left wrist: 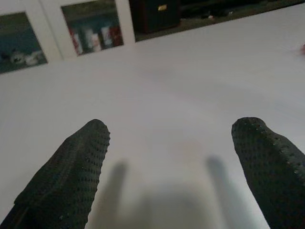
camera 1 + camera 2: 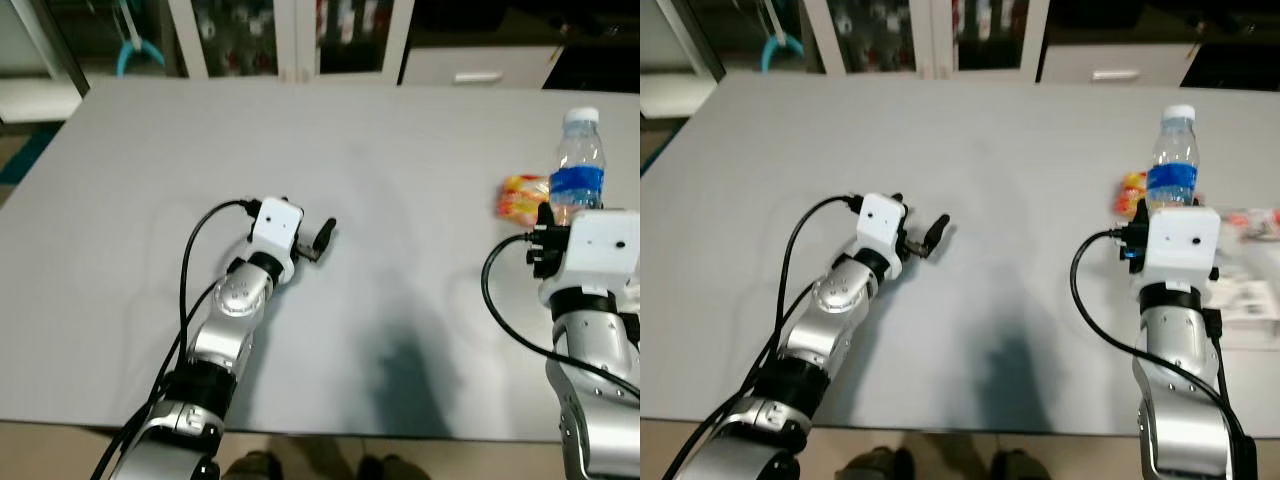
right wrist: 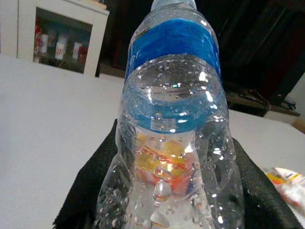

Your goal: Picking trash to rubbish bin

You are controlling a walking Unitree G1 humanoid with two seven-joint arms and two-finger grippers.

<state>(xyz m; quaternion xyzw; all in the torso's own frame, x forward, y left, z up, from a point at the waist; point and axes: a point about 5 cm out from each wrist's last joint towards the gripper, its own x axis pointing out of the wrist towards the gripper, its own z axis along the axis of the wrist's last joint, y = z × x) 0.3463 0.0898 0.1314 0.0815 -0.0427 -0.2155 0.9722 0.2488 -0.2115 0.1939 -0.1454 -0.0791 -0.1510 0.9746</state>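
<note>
Left arm reached forward, bent at the elbow, its left hand (image 1: 169, 167) low with both black fingers (image 1: 66, 179) spread wide apart. Right arm stood more upright, and the right hand (image 3: 167, 200) clamped its fingers (image 3: 90, 191) on either side of something.

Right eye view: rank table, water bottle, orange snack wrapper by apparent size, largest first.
1. table, spans nearly the whole picture.
2. water bottle, upright, its lower part hidden behind the right hand's wrist housing.
3. orange snack wrapper, only a sliver shows beside the bottle, so its true size is unsure.
</note>
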